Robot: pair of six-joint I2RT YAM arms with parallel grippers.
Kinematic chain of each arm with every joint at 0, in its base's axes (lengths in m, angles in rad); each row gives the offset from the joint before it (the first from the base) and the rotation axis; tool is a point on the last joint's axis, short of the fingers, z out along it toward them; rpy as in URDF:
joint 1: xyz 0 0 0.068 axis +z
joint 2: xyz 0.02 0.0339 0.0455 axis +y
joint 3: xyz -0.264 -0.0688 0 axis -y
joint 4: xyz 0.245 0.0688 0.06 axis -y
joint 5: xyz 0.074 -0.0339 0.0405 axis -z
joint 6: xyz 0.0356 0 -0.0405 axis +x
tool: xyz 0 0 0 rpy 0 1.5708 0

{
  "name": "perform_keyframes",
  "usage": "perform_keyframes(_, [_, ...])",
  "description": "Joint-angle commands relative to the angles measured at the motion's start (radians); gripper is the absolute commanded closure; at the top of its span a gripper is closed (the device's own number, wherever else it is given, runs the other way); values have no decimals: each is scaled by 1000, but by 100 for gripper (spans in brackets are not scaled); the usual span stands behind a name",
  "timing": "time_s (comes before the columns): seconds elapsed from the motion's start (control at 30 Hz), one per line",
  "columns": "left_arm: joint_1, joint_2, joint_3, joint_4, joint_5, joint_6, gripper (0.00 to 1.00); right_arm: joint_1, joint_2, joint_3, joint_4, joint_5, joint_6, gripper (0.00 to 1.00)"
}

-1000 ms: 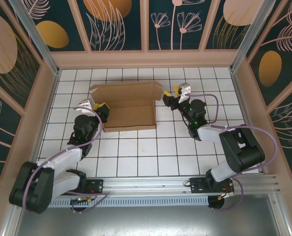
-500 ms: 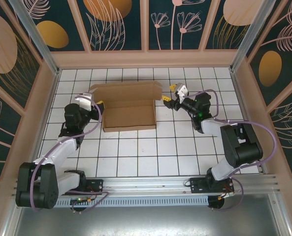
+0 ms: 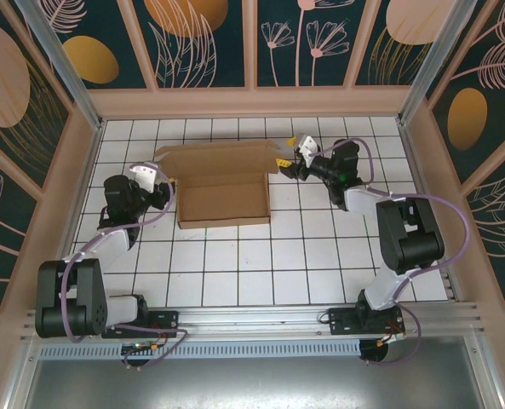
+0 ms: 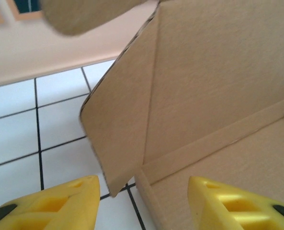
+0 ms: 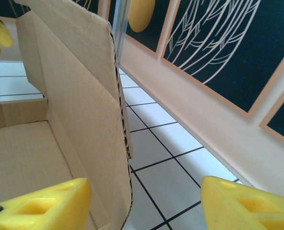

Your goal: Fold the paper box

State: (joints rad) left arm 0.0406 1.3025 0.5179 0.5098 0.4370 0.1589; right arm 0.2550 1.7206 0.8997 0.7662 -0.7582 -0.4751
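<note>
where the white tiled counter (image 3: 235,256) runs toward the painted back wall (image 3: 252,43), the paper box (image 3: 222,203) sits a little left of the middle. it is half folded: a shallow brown tray with a low wall along its near edge and its long rear panel (image 3: 218,158) standing up behind it.

the left tool (image 3: 167,181) is just beside the box's left end, its arm bent back toward the near left corner of the counter. seen from its wrist, its yellow fingers (image 4: 51,206) are spread wide apart. the left end flap (image 4: 120,129) stands upright, and its bottom corner hangs in the gap between them. one finger is over bare tile, the other over the tray floor. neither presses on the cardboard, so this tool is open and holds nothing.

the right tool (image 3: 287,152) is at the box's far right corner, beside the end of the rear panel. from its wrist the fingers are likewise apart, and the corrugated edge of the right end flap (image 5: 94,124) rises between them. one finger is over the tray floor, the other over tiles near the pale back wall (image 5: 218,143). this tool is open too, gripping nothing.
</note>
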Motion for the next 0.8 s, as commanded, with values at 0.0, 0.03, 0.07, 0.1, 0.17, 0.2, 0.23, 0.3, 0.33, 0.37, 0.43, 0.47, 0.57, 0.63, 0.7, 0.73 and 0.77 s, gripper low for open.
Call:
perform_keyframes(0.0, [10,35,52,55,89,59,49,11,51,66,-64,-67,-36,39])
perform_keyframes(0.03, [12,46,70,49,98,66,49,17,63,81,-82,-74,-45,40])
perform_keyframes(0.07, [12,58,88,33,100,79,49,22,74,94,-99,-76,-56,41])
perform_keyframes(0.1, [15,69,102,23,102,88,49,27,81,103,-112,-76,-65,42])
perform_keyframes(0.17, [22,90,139,-8,125,107,50,37,100,123,-133,-75,-81,43])
perform_keyframes(0.2, [24,97,156,-21,132,114,50,40,106,130,-136,-78,-83,44])
perform_keyframes(0.23, [26,103,171,-36,142,126,51,43,111,137,-143,-78,-87,45])
perform_keyframes(0.3, [27,112,196,-75,144,155,51,47,119,149,-155,-78,-94,47])
perform_keyframes(0.33, [29,117,206,-91,133,168,52,49,123,154,-165,-76,-102,48])
perform_keyframes(0.37, [33,118,208,-93,123,172,52,50,126,161,-174,-76,-107,49])
perform_keyframes(0.43, [50,113,193,-70,116,161,52,52,131,169,-189,-69,-124,52])
perform_keyframes(0.47, [56,112,185,-57,110,154,52,52,130,170,-187,-63,-125,54])
perform_keyframes(0.57, [75,115,167,-33,92,148,52,53,128,166,-176,-50,-130,61])
perform_keyframes(0.63, [87,121,160,-16,88,139,52,52,129,168,-182,-48,-137,64])
perform_keyframes(0.7, [94,131,163,0,89,134,52,50,132,178,-201,-55,-147,68])
perform_keyframes(0.73, [95,137,170,5,98,134,51,51,132,183,-210,-59,-153,70])
perform_keyframes(0.77, [95,145,185,-1,107,140,51,50,134,187,-218,-62,-156,71])
